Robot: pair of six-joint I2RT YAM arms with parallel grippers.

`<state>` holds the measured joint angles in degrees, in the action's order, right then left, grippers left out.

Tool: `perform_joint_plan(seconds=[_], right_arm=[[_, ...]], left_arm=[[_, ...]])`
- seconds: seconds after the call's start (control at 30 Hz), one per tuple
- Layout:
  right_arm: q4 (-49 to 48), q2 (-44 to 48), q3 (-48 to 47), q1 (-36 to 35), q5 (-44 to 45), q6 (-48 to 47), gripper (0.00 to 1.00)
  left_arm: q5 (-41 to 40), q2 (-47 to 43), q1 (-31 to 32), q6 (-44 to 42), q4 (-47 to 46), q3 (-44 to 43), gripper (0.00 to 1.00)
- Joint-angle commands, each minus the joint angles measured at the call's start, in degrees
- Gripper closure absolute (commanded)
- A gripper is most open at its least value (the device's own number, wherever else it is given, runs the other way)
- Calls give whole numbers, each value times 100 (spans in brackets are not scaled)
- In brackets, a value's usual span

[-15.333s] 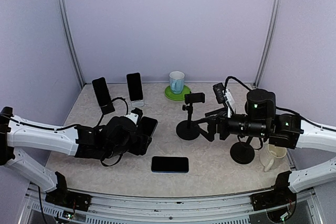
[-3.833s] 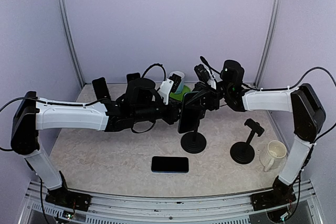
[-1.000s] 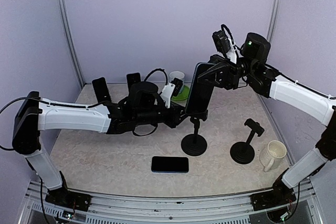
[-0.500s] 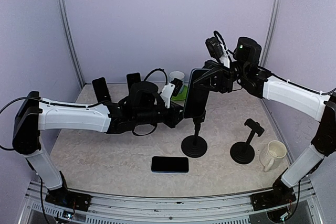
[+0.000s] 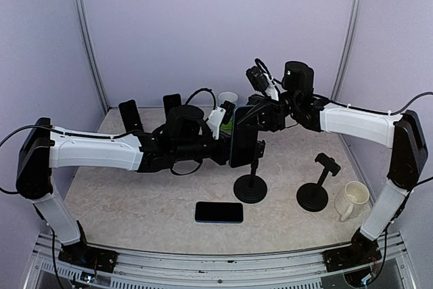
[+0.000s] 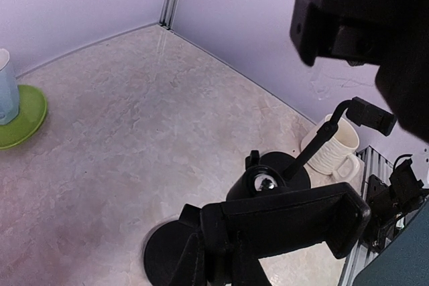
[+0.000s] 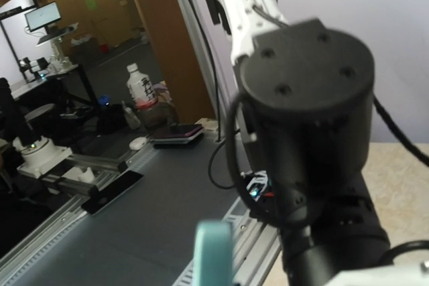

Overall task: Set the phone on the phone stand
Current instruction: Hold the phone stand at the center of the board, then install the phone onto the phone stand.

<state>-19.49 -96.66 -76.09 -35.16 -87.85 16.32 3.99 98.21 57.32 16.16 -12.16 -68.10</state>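
Holding: right fingers (image 5: 253, 117) clamp the phone (image 5: 242, 145), stand (image 5: 250, 189) just beneath them.
Left fingers (image 5: 223, 150): grip unreadable.
Risk: off-centre phone misses stand, falls.

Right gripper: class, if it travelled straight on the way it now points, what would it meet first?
The right gripper would likely meet the left arm's black wrist housing, dead ahead beyond the phone it holds; depth is unclear.
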Motion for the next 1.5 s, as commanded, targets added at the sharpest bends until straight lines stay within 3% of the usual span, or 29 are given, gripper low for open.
perform_joint_plan(seconds=[0.0, 0.3, 0.53, 0.83, 1.03, 1.17, 1.27, 1.33, 1.47], right_arm=[[-744, -186, -83, -94, -352, 398, 100], [-4619, -744, 531, -72, -699, 3283, 100], [-8454, -1542, 377, 21, -763, 6610, 100], [-8506, -1508, 549, 180, -608, 6440, 100], [-7980, -1359, 463, 193, -403, 6143, 100], [-6537, -978, 605, 193, -197, 5346, 100], [-5278, -529, 780, 193, -135, 4197, 100], [-3985, -202, 809, 191, -51, 3045, 100], [821, 97, 73, 141, 570, -693, 100]], left_arm=[[5, -46, 50, -134, -133, -222, 100], [-36, -141, 60, -283, -135, -142, 100], [-113, -281, 58, -379, -135, -82, 100], [-194, -388, 54, -326, -157, 21, 100], [-205, -352, 71, -255, -164, 27, 100], [-212, -321, 77, -249, -159, 15, 100], [-215, -321, 78, -248, -146, 10, 100], [-220, -320, 77, -247, -146, 1, 100], [-231, -314, 78, -245, -127, -18, 100]])
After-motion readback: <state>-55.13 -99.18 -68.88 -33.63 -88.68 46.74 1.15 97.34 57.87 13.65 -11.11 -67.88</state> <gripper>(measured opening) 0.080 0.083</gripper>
